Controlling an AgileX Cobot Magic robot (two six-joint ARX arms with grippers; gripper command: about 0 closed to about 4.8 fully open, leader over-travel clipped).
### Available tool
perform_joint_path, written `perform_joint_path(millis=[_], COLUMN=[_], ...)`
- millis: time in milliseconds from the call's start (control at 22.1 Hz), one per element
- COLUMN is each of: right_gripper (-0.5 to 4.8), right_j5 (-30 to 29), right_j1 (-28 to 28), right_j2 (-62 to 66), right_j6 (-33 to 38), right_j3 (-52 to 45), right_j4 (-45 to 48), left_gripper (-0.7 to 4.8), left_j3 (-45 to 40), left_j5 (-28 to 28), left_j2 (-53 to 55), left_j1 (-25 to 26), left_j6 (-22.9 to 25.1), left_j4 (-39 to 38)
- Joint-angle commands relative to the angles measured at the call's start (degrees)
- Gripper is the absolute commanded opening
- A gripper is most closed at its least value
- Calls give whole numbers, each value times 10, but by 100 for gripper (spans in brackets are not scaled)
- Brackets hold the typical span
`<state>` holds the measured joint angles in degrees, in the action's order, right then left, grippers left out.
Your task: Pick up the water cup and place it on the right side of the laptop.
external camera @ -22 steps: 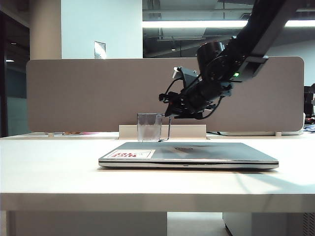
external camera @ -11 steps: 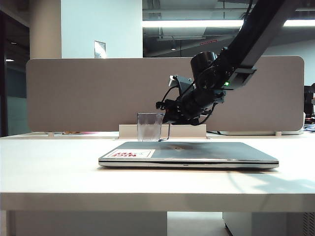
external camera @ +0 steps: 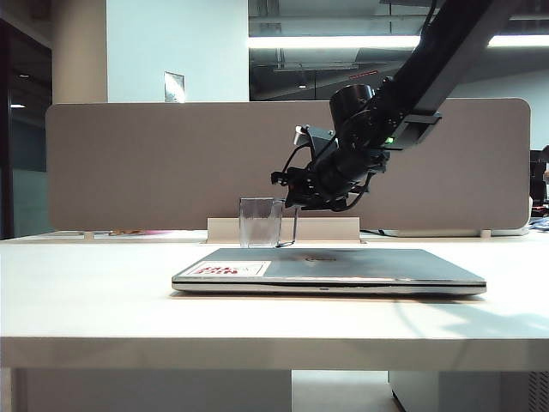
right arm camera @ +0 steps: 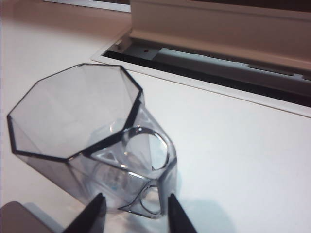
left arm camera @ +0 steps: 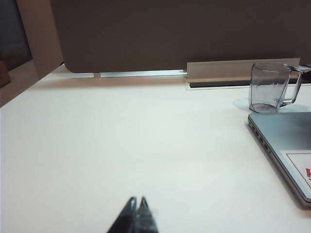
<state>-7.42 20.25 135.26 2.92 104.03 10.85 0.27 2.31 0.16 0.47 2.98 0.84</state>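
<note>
Behind the laptop [external camera: 330, 268], the right gripper [right arm camera: 132, 213] hangs with jaws spread either side of the water cup's [right arm camera: 80, 133] loop handle, holding nothing. The cup looks light, rigid, slick, probably brittle; the handle seems the surest hold. The left gripper [left arm camera: 136, 213] rests pinched together, well apart

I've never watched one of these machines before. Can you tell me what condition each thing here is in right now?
water cup: upright, empty, on the table behind the laptop, not gripped.
laptop: lid closed, lying flat.
right gripper: open, fingers either side of the cup's handle.
left gripper: shut, low over bare table, away from the cup.
</note>
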Motion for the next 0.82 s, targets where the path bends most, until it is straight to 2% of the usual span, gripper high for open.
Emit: perform_joint_path(millis=[45,816], right_gripper=[180,171], right_j5=[5,16], right_j1=[0,-1], right_j2=[0,68], right_j6=[-4,-4], right_j3=[2,73], right_j4=[13,14], left_gripper=[-6,-6], left_j3=[2,2], left_j5=[-2,-2], left_j2=[1,1], left_j1=[0,0], left_j6=[0,0], left_j4=[5,5])
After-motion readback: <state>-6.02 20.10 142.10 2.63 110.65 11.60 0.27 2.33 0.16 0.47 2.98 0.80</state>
